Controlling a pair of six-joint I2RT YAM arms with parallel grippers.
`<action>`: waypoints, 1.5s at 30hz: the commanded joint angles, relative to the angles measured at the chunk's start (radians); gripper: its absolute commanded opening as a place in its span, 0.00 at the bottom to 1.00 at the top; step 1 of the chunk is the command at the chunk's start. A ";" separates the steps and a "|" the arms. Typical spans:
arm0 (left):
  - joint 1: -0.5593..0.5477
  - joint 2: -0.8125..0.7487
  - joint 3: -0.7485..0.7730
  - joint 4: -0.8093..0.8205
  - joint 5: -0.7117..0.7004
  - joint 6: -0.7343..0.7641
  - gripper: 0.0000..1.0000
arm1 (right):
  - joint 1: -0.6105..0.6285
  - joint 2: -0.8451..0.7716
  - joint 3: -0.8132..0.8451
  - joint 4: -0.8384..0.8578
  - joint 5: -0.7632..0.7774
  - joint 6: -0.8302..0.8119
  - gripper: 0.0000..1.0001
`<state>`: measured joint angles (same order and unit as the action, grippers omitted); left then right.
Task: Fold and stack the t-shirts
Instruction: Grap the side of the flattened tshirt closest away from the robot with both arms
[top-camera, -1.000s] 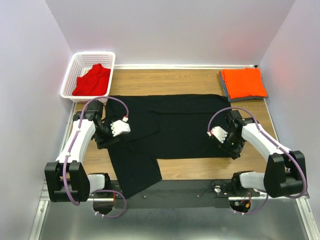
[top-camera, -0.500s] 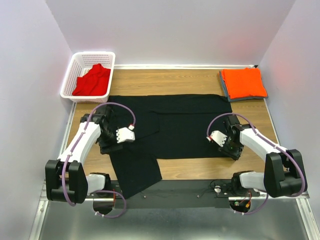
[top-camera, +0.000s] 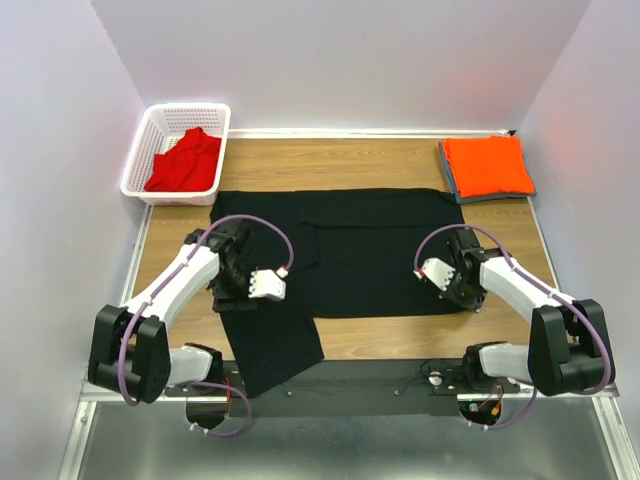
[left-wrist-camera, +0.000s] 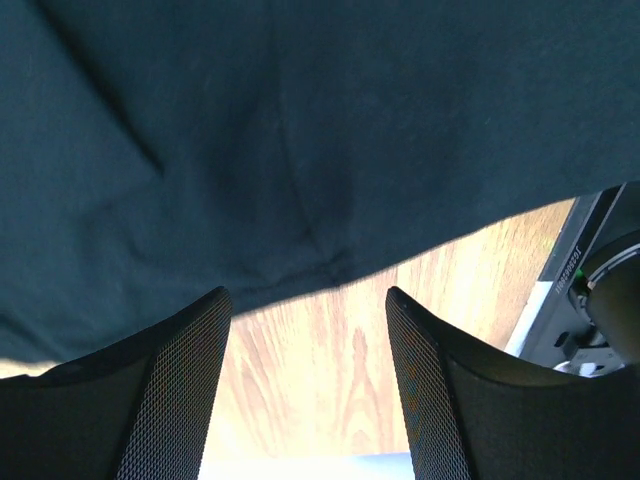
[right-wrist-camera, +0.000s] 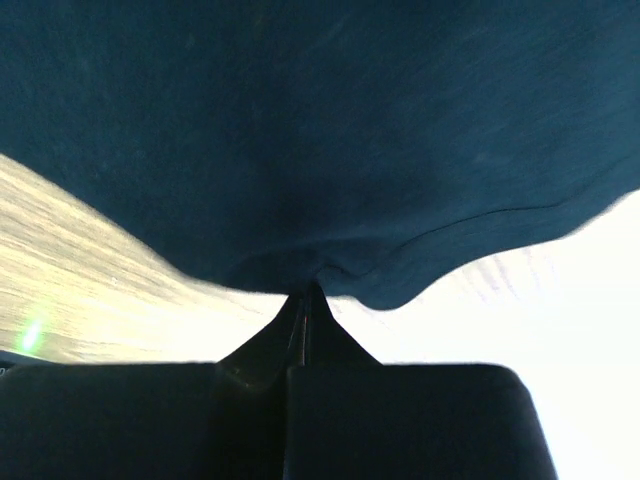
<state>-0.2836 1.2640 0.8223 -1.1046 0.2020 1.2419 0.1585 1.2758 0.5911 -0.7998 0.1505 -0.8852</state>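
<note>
A large black t-shirt (top-camera: 350, 250) lies spread flat across the wooden table. My right gripper (right-wrist-camera: 307, 290) is shut on the shirt's hem (right-wrist-camera: 400, 280), and in the top view it (top-camera: 465, 300) sits at the near right corner. My left gripper (left-wrist-camera: 305, 300) stands open above bare wood, with the black shirt's edge (left-wrist-camera: 300, 200) just beyond its fingertips and nothing between them. From above it (top-camera: 236, 300) is low over the shirt's near left part. An orange t-shirt (top-camera: 487, 166) lies folded at the back right. A red t-shirt (top-camera: 185, 162) lies crumpled in the basket.
The white mesh basket (top-camera: 150, 135) stands at the back left corner. The orange shirt rests on a folded grey t-shirt. One part of the black shirt hangs towards the table's near edge (top-camera: 270, 345). White walls close in three sides.
My right gripper has shut on the black shirt's near right hem. My left arm has swung right and nearer, over the shirt's left part, jaws still open.
</note>
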 joint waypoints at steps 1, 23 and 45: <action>-0.080 0.011 -0.023 0.011 -0.074 0.053 0.71 | 0.004 0.026 0.073 -0.009 -0.066 0.032 0.01; -0.410 -0.091 -0.285 0.097 -0.300 0.289 0.74 | 0.004 0.140 0.153 -0.019 -0.060 0.048 0.01; -0.407 -0.164 -0.272 0.158 -0.214 0.237 0.00 | 0.004 0.103 0.167 -0.044 -0.037 0.034 0.01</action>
<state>-0.6895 1.1294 0.5423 -0.9134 -0.0483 1.4807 0.1585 1.4036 0.7383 -0.8143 0.1101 -0.8417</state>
